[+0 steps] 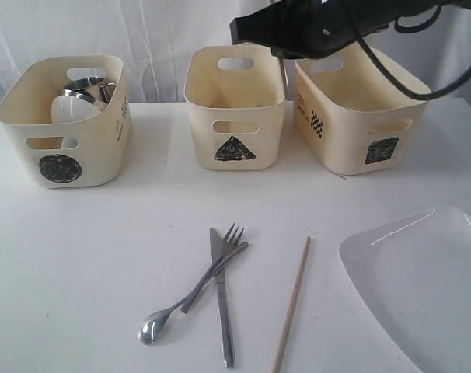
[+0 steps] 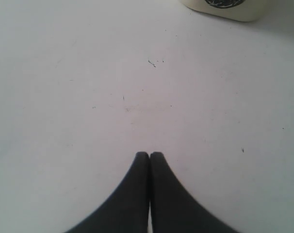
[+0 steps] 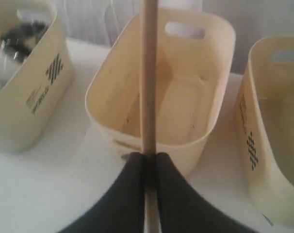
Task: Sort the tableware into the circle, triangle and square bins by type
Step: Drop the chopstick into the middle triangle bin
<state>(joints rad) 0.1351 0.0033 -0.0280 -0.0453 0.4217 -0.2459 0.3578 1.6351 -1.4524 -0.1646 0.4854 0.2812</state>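
My right gripper [image 3: 149, 156] is shut on a wooden chopstick [image 3: 148, 73], held over the empty triangle bin [image 3: 186, 111]. In the exterior view the right arm [image 1: 321, 27] hangs above the triangle bin [image 1: 235, 109] and the square bin [image 1: 360, 116]. The second chopstick [image 1: 291, 305] lies on the table beside the crossed steel fork [image 1: 232, 235], knife [image 1: 225, 326] and spoon [image 1: 148, 329]. The large white plate [image 1: 422, 287] is at the front right. Steel mugs [image 1: 88, 87] and a white bowl [image 1: 71, 109] sit in the circle bin [image 1: 64, 148]. My left gripper [image 2: 149, 155] is shut on nothing over bare table.
The three cream bins stand in a row at the back of the white table [image 1: 103, 256]. The foot of the circle bin [image 2: 224, 7] shows at the edge of the left wrist view. A white curtain hangs behind the table.
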